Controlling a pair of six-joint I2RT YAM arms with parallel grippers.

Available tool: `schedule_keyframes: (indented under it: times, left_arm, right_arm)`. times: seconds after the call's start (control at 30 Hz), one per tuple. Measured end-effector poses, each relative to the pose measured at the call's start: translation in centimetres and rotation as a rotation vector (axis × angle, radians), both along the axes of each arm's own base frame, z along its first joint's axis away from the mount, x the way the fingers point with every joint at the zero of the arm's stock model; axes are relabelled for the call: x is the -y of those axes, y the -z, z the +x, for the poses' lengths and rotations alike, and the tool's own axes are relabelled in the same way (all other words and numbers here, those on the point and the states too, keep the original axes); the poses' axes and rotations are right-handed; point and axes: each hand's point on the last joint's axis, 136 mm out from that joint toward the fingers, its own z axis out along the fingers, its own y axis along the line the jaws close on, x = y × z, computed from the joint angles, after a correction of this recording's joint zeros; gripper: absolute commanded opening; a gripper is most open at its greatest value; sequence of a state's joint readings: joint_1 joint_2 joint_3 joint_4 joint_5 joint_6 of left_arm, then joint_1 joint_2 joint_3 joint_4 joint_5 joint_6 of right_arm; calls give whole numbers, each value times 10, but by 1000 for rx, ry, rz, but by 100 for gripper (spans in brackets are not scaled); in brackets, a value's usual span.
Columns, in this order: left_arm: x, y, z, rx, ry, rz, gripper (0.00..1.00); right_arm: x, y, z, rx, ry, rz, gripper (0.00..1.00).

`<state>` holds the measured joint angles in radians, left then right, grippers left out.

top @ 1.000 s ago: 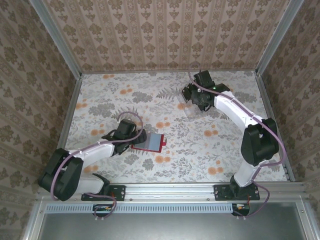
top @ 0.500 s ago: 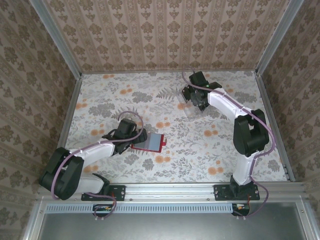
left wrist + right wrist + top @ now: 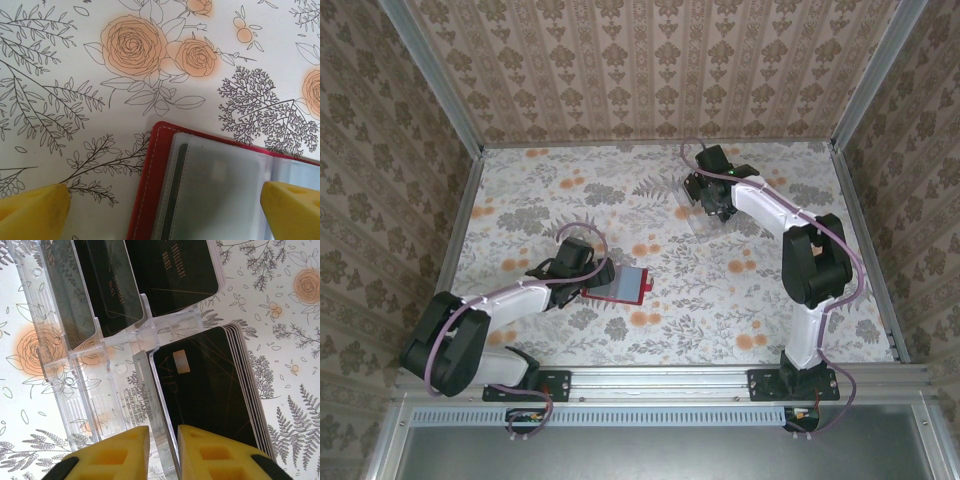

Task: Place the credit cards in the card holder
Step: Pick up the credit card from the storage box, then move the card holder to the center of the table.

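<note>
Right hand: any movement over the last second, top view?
Yes. The right hand has turned a little and come down towards the table, and its arm's elbow swung left with it.

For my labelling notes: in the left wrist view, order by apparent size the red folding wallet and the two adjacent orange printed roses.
1. Red folding wallet, partly cropped
2. Left orange printed rose
3. Right orange printed rose
</note>
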<state>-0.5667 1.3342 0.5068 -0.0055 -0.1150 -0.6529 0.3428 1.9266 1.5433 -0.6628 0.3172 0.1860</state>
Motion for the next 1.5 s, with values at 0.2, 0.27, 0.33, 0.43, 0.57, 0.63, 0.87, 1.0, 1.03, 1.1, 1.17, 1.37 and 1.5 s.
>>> schedule_keyframes:
  times: [0.2, 0.27, 0.33, 0.43, 0.57, 0.63, 0.87, 1.0, 1.03, 1.1, 1.17, 1.37, 1.5]
  left_arm:
    - [0, 0, 0, -1, 1, 1, 100]
    - [0, 0, 0, -1, 0, 1, 100]
    - [0, 0, 0, -1, 0, 1, 100]
    - [0, 1, 0, -2, 0, 1, 100]
    - [0, 1, 0, -2, 0, 1, 100]
    - [0, 1, 0, -2, 1, 1, 100]
    - [2, 4, 0, -12, 7, -3, 100]
    - [5, 3, 1, -9, 12, -9, 100]
    - [5, 2, 1, -8, 13, -9, 100]
    - [7, 2, 1, -8, 19, -9, 100]
    - [11, 2, -1, -7, 31, -9, 100]
    - [25, 2, -10, -3, 71, -6, 100]
    - [34, 1, -17, 1, 86, -5, 100]
  right_arm:
    - [0, 2, 0, -5, -2, 1, 13]
    - [-1, 1, 0, -5, -4, 4, 10]
    - [-3, 0, 1, -2, -8, 11, 8]
    - [-5, -3, 3, 5, -13, 14, 5]
    - [-7, -5, 3, 7, -21, 25, 0]
    - [-9, -9, 2, 12, -26, 39, 0]
    - [-21, -51, -2, 92, -51, 122, 0]
    - [-35, -87, -10, 160, -70, 216, 0]
    - [-38, -94, -13, 177, -72, 242, 0]
    - [-45, -109, -22, 212, -80, 303, 0]
    - [-50, -116, -34, 225, -86, 352, 0]
    - [-62, -104, -72, 200, -88, 482, 0]
    - [-66, -92, -94, 165, -76, 545, 0]
